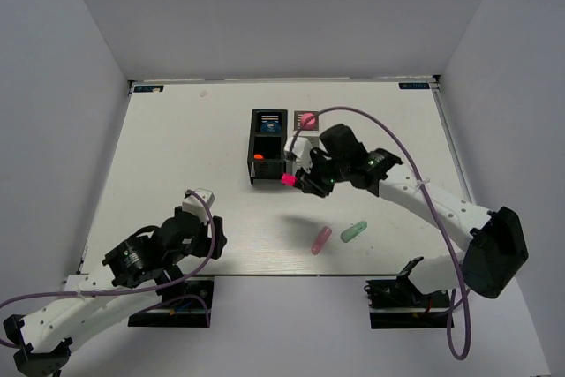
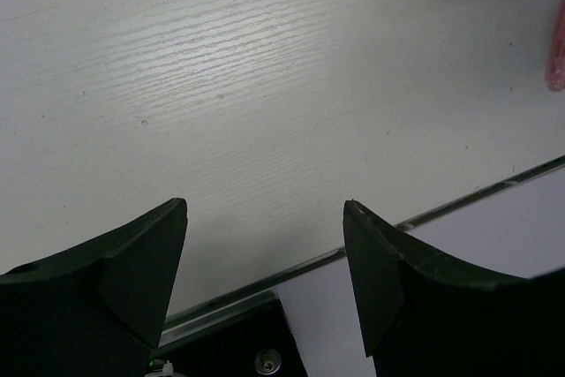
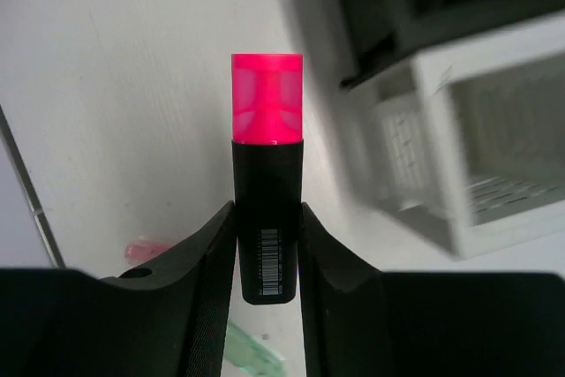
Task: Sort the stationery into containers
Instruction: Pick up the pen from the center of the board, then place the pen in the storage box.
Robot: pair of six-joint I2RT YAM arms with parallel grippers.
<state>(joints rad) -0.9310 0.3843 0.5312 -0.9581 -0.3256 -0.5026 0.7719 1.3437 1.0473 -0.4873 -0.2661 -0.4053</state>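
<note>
Right wrist view: a black marker with a translucent pink-red cap (image 3: pixel 267 165) is seen clamped between the two fingers of the right gripper (image 3: pixel 267 214). The cap points away from the camera, and a barcode label on the barrel sits between the fingertips. In the top view the marker is held just beside the near right corner of the black slotted plastic organiser (image 1: pixel 267 176), cap towards it.

The white slotted plastic organiser (image 3: pixel 439 130) is joined to the black one on its right side and is partly hidden by the right arm from above. An orange-capped item is seen in the near cell of the black organiser. Something blue lies in its far cell, possibly a round pot, though the view is too small to be sure.

Nearer the arm bases, a pink capsule-shaped piece (image 1: pixel 320 239) and a mint-green capsule-shaped piece (image 1: pixel 354 232) lie close together but apart on the white wood-grain tabletop (image 1: pixel 177 147).

The left gripper (image 2: pixel 265 245) is held low over the near left part of the table. Its fingers are spread apart, with nothing between them.
</note>
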